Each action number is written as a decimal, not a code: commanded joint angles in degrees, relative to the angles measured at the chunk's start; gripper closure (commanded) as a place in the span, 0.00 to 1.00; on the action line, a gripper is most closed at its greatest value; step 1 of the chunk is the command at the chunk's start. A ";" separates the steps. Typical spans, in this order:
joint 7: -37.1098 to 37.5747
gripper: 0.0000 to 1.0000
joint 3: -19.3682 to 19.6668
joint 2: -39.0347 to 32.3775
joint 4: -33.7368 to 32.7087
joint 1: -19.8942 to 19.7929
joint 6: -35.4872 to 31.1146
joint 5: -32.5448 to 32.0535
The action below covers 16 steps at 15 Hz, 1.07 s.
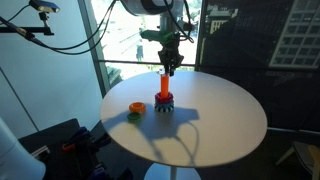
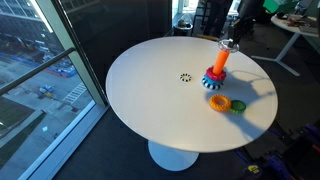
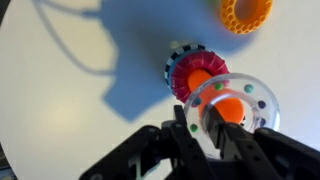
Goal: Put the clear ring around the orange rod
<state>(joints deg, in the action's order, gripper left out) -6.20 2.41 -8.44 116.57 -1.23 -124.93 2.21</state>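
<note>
**Wrist view: ring held at the top of the rod**

- Wrist view looks down past the gripper (image 3: 222, 128). Its fingers are pinched on the clear ring (image 3: 246, 92), which lies flat, hole facing down.
- The orange rod (image 3: 200, 80) shows through the ring. Its top seems to sit inside the hole or just at its edge. Whether the ring is already over the tip I cannot tell.
- Both exterior views: the gripper (image 1: 168, 62) (image 2: 228, 42) hangs straight above the rod (image 1: 164, 85) (image 2: 219, 62). The rod stands upright from its stack of rings (image 1: 164, 103) on the white table (image 1: 225, 120).
- An orange ring (image 2: 219, 102) and a green ring (image 2: 238, 106) lie loose beside the stack, clear of the drop.
- Judgement: the rod's long axis is vertical and the ring is directly above it, so what remains is a straight descent and a release. The risk is the rim catching on the rod's top if the hole is slightly off centre.
</note>
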 commanded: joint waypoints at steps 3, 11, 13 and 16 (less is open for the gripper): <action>1.44 0.91 -0.35 -1.89 -2.33 -0.26 1.81 -0.65; 1.15 0.91 -0.64 -1.01 -1.58 -0.08 1.63 -0.68; 1.14 0.74 -0.79 -0.73 -1.41 -0.01 1.62 -0.77; 1.13 0.40 -1.00 -0.56 -1.24 0.04 1.56 -0.80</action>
<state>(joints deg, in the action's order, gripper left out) -6.01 1.77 -9.49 116.22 -1.18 -124.93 2.21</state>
